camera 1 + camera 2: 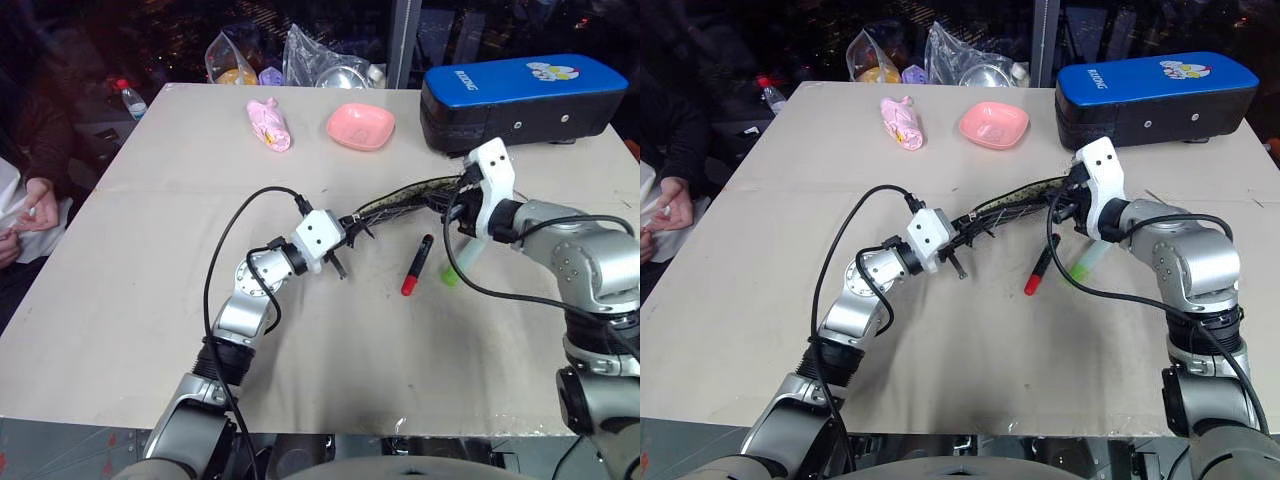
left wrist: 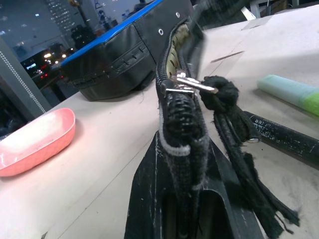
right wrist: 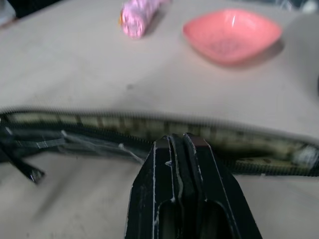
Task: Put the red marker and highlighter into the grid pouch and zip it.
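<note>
From the head camera, the flat black fabric grid pouch [image 1: 400, 199] is stretched above the beige tabletop [image 1: 130, 300] between the two arms, its zipper edge up and gaping on tan lining; the left pincer [image 1: 345, 232] is pinching its near end, while the right pincer [image 1: 1065, 208] sits at the far end with its fingers pressed together. The slim black marker with a red cap [image 1: 417, 265] and the short light-green highlighter [image 1: 455, 265] both lie on the tabletop just beside the pouch, under the right forearm, so neither is in yet. The left wrist view shows the fingers [image 2: 149, 199] clamped on the pouch's zipper end, the metal zipper pull [image 2: 187, 83] and its black tassel [image 2: 234, 134] just past them. The right wrist view shows its shut fingers [image 3: 177, 149] right against the open zipper edge; whether any fabric is caught between them cannot be told. The step in hand, as I judge it, is readying the mouth for loading: the left grip should hold firm and level, and the right should go for the marker first, entering the gap lengthwise rather than across the zipper teeth.
</note>
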Controlling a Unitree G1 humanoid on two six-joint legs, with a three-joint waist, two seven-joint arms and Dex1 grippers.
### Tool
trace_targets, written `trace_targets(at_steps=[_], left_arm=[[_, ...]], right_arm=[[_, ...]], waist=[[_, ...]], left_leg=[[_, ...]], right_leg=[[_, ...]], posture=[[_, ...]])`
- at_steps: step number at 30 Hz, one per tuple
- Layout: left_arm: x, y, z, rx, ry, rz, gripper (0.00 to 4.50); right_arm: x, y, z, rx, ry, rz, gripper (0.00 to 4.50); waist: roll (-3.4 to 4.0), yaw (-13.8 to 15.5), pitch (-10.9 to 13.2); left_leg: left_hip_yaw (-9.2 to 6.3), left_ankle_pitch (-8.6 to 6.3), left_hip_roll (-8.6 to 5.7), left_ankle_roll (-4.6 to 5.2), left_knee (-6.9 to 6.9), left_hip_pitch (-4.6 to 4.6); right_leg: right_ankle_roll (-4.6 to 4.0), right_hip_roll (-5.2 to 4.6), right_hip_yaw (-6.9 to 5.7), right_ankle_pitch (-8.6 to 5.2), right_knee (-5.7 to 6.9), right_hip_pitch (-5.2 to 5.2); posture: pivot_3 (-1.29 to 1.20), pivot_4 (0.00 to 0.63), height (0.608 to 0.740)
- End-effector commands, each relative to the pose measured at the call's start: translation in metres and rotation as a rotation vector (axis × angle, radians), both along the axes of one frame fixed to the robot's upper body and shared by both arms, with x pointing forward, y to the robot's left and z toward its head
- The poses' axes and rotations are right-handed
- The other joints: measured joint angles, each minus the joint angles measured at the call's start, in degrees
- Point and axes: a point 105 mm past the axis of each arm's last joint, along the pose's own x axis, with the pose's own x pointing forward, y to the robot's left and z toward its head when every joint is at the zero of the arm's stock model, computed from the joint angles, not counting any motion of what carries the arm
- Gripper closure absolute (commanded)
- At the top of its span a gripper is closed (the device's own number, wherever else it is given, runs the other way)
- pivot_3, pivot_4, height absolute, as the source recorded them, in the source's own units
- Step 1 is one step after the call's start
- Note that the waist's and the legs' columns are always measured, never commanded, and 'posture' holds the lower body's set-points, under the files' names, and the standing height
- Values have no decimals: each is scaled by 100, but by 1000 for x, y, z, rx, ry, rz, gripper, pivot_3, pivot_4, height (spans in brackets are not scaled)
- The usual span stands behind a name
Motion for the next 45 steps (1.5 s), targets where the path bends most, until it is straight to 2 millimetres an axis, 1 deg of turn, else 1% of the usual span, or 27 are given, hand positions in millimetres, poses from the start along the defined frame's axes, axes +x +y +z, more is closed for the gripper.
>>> trace_targets(at_steps=[1, 4, 6, 8, 10, 11, 13, 15, 16, 17, 19, 21, 26, 27, 29, 31, 33, 35, 36, 38, 40, 42, 45], left_arm=[[-11, -9, 13, 14, -84, -58, 4500], [-13, -10, 12, 35, -99, -71, 4500], [-14, -11, 12, 55, -109, -81, 4500], [-13, -9, 10, 82, -117, -80, 4500], [-10, -5, 8, 123, -136, -61, 4500], [-9, -3, 8, 136, -143, -53, 4500], [-6, 1, 9, 142, -150, -36, 4500], [-5, 4, 11, 142, -153, -33, 4500], [-5, 5, 11, 143, -155, -34, 4500], [-5, 5, 12, 145, -158, -36, 4500], [-4, 4, 13, 145, -160, -43, 4500], [-3, 4, 14, 137, -157, -46, 4500], [0, 6, 16, 128, -147, -32, 4500], [2, 8, 16, 118, -140, -13, 4500], [6, 12, 18, 92, -131, 29, 4500], [8, 16, 20, 75, -131, 64, 4500], [9, 21, 21, 65, -131, 89, 4500], [11, 28, 21, 51, -124, 124, 4500], [11, 31, 22, 40, -120, 139, 4500], [12, 33, 23, 28, -118, 152, 4500], [12, 33, 26, 24, -121, 154, 4500], [11, 35, 30, 18, -126, 156, 4500], [10, 39, 34, 20, -137, 161, 4500]], right_arm=[[8, 4, -6, -136, -31, 23, 4470], [12, 4, -15, -282, -75, 69, 4470], [15, 8, -17, -434, -204, 146, 4470], [22, 12, -15, -563, -347, 198, 4470], [25, 17, -11, -654, -472, 265, 4470], [23, 19, -14, -701, -506, 317, 4233], [22, 19, -18, -770, -553, 390, 3621], [22, 19, -18, -801, -603, 419, 2692], [21, 20, -17, -803, -618, 429, 2148], [21, 20, -17, -809, -629, 435, 1824], [22, 19, -18, -825, -638, 439, 849], [23, 17, -19, -811, -630, 426, 40], [25, 16, 7, -629, -657, 289, 40], [21, 11, 17, -507, -627, 206, 40], [5, 1, 20, -305, -508, 96, 40], [-18, 2, 14, -189, -395, 56, 40], [-33, 6, 9, -144, -334, 36, 40], [-46, 17, -6, -65, -247, -44, 40], [-52, 22, -17, -43, -200, -77, 40], [-62, 31, -37, -53, -129, -104, 40], [-68, 34, -54, -53, -53, -145, 40], [-69, 32, -67, -78, -7, -197, 40], [-66, 27, -75, -107, 9, -273, 40]], waist=[[0, 0, 0], [1, -3, 0], [2, -6, 1], [2, -8, 2], [2, -16, 2], [2, -15, 3], [2, -12, 3], [2, -5, 3], [2, -3, 3], [2, -3, 3], [2, -4, 3], [2, -3, 3], [2, 1, 3], [2, 1, 3], [2, 38, 3], [2, 99, 3], [4, 88, 4], [1, 78, 1], [1, 58, 0], [2, 40, 0], [1, 23, 0], [1, 21, 0], [1, 12, 0]], left_leg=[[0, 0, 0, 0, 0, 0], [0, 0, 0, 0, 0, 1], [1, 0, 0, 0, -2, 0], [1, -1, -1, 1, -1, 1], [1, 0, 0, 0, -1, 1], [1, 0, 0, 0, -1, 2], [1, 0, 1, -1, -1, 1], [2, 1, 1, -1, -1, 1], [3, 1, 1, -1, -1, 1], [4, 1, 1, -1, -1, 1], [4, 1, 2, -2, 0, 1], [4, 1, 2, -2, 0, 1], [5, 2, 2, -3, 1, 2], [6, 2, 2, -3, 1, 2], [0, 2, 5, -3, 0, -2], [-2, 2, 5, -4, -2, -4], [-2, 2, 6, -3, 0, -4], [1, 1, 2, -2, 1, 2], [-3, 1, 4, -2, -1, 4], [-8, 2, 5, -4, -5, 4], [-8, 2, 0, -4, -3, 1], [-7, 2, -4, -3, 0, 0], [-8, 2, -5, -3, 1, 0]], right_leg=[[0, 0, 0, 0, 0, 0], [0, 2, 0, 0, -1, -1], [0, 2, 0, 0, -3, -1], [1, 5, 1, -1, -5, -1], [2, 10, 2, -1, -5, -2], [1, 10, 2, -1, -5, -2], [2, 11, 1, -1, -5, -2], [2, 6, 1, -1, -7, -2], [2, 4, 1, -1, -7, -2], [2, 3, 1, -1, -6, -2], [2, 1, 1, -1, -6, -2], [2, 1, 0, -1, -4, -2], [1, 1, 0, -1, -2, -2], [1, 1, 1, -1, -2, -2], [1, 0, -5, -1, -4, -1], [1, -3, -5, -1, -5, 0], [1, -4, -4, -1, -5, 0], [1, -8, -2, 0, 2, 0], [1, -6, -2, -1, 5, 1], [0, -2, -4, -1, 9, 0], [0, -2, -5, -1, 6, 0], [1, -4, -4, -1, 6, 0], [1, -1, -4, -1, 5, 0]], posture=[[0, 150, 740], [0, 150, 740], [0, 150, 740], [0, 150, 740], [0, 150, 740], [0, 150, 740], [0, 150, 740], [0, 150, 740], [0, 150, 740], [0, 150, 740], [0, 150, 740], [0, 150, 740], [0, 150, 740], [0, 150, 740], [0, 150, 740], [0, 150, 740], [0, 150, 740], [0, 150, 740], [0, 150, 740], [0, 150, 740], [0, 150, 740], [0, 150, 740], [0, 150, 740]])
